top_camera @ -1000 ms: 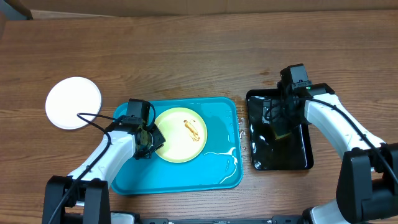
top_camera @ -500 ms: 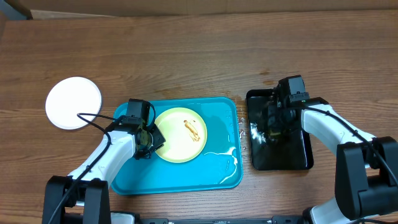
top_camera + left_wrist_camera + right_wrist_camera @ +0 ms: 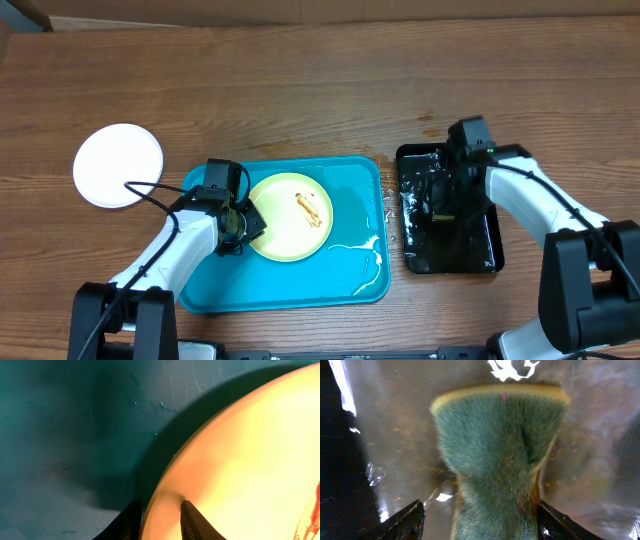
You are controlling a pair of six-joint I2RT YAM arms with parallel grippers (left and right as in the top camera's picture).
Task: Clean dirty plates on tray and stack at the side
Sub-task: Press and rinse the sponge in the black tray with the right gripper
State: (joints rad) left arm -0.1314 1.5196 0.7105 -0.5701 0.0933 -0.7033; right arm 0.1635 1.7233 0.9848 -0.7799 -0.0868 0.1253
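The left tool (image 3: 233, 222) is closed narrow on the left rim of the yellow-green plate (image 3: 290, 216), with one finger above the edge and one below. That plate lies in the turquoise tray (image 3: 350, 185) and has a brown-red smear (image 3: 312, 208) on its right half. A white plate (image 3: 118, 165) sits on the table (image 3: 300, 90), well left of the tray. The right tool (image 3: 446, 203) is closing on a green sponge (image 3: 500, 450) over the black tray (image 3: 478, 250), well apart from both plates.
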